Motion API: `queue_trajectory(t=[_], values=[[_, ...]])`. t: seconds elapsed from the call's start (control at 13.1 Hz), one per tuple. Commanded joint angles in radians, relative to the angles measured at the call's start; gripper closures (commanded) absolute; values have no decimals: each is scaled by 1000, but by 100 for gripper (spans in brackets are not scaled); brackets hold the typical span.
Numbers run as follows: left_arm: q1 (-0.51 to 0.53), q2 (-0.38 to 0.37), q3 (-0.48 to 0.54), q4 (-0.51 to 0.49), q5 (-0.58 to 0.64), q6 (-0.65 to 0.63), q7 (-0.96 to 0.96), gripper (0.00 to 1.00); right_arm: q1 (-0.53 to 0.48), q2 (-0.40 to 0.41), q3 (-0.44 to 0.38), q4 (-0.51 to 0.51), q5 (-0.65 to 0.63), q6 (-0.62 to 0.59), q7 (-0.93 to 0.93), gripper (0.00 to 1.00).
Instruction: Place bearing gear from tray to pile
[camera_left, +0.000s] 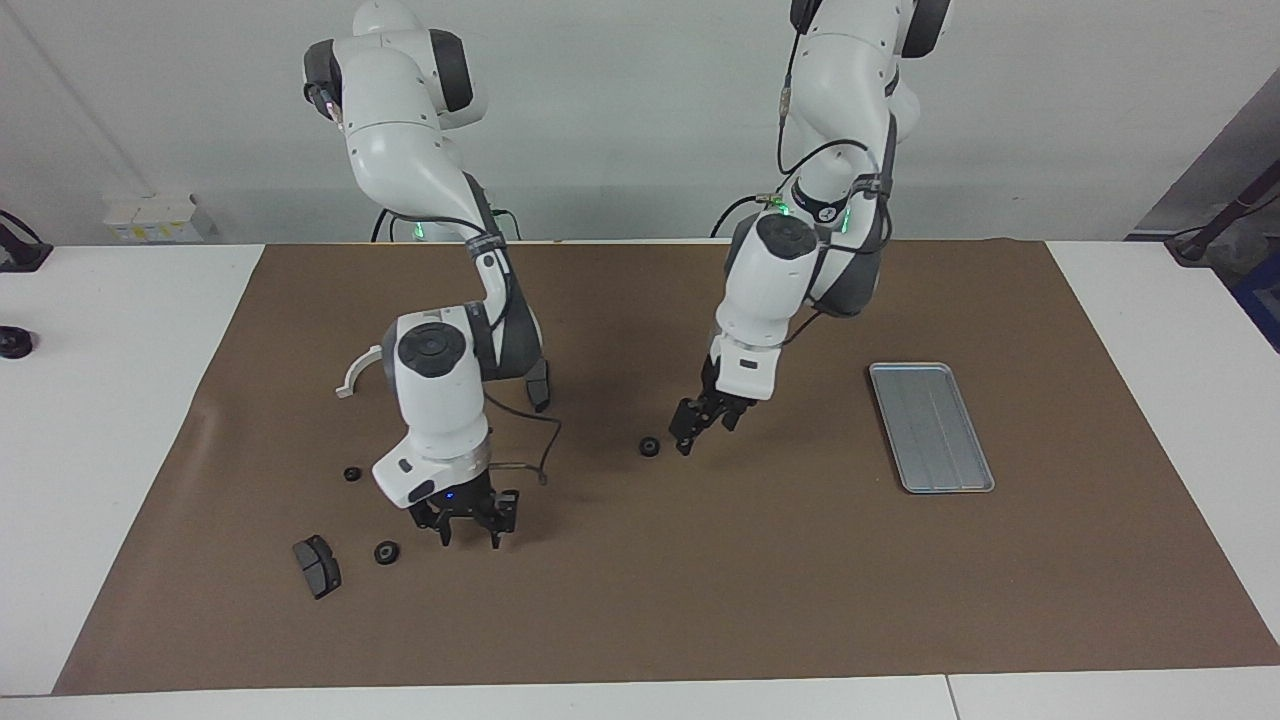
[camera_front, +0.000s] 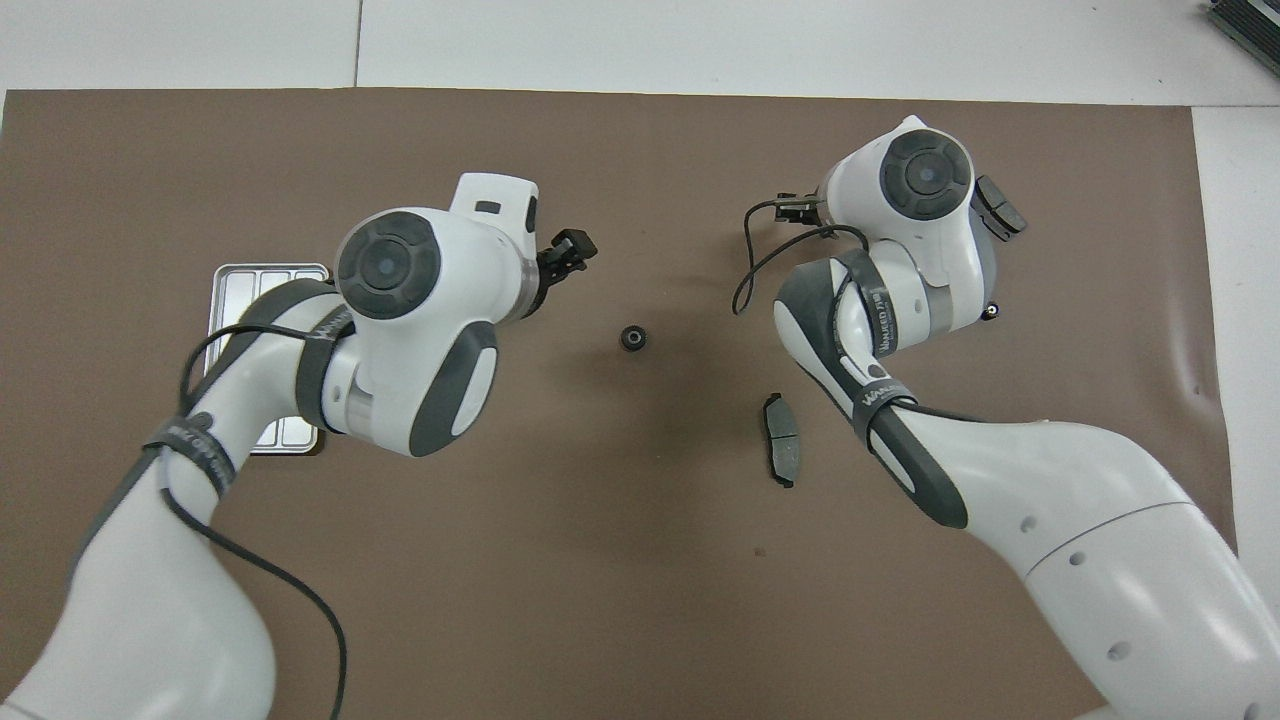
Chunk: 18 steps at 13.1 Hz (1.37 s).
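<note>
The tray (camera_left: 932, 428) is flat shiny grey metal with round corners, a low rim and long grooves. Nothing lies in it. It sits on the brown mat (camera_left: 700, 600) at the left arm's end of the table, well apart from the left gripper (camera_left: 700, 432).

The left arm bends down over the middle of the mat. Its gripper is tilted and hangs low, with its fingers wide apart and nothing between them. A small round black gear (camera_left: 649, 447) with a hole in the middle lies on the mat just beside its tips.

The right gripper (camera_left: 470, 522) points down at a slant, low over the mat. Its fingers are spread wide and hold nothing. Two more black gears lie near it: one (camera_left: 386, 552) beside it, and one (camera_left: 352, 474) closer to the robots. A dark grey curved brake pad (camera_left: 317, 566) lies near the first. A white half-ring bracket (camera_left: 358, 371) peeks out by the right arm.
</note>
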Motion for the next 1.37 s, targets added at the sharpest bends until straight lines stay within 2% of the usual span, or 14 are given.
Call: queue_trajectory(t=[0.0,0.23,0.46,0.69,0.84,0.99,1.14,1.3], values=[[125,-124,-8,-38,6,-175,234,0,98,5,-2,0,-6,62,65,29],[269,-190,-8,-37,6,-330,572,0,213,-1,-2,-14,-7,70,165,29],[389,-223,-5,-37,6,-432,882,0,296,-43,-2,-98,-7,69,216,29],[382,-284,-6,-23,135,-524,909,0,343,-89,-2,-201,-7,67,242,29],[382,-344,-11,-11,135,-570,907,0,347,-106,-2,-232,-7,28,242,31],[380,-356,-18,32,134,-596,905,0,347,-115,-2,-226,-7,-49,241,42],[379,-359,-22,42,134,-619,905,0,343,-115,-2,-228,-7,-48,241,56],[379,-353,-19,113,134,-688,905,0,336,-112,-2,-226,-7,-26,241,69]])
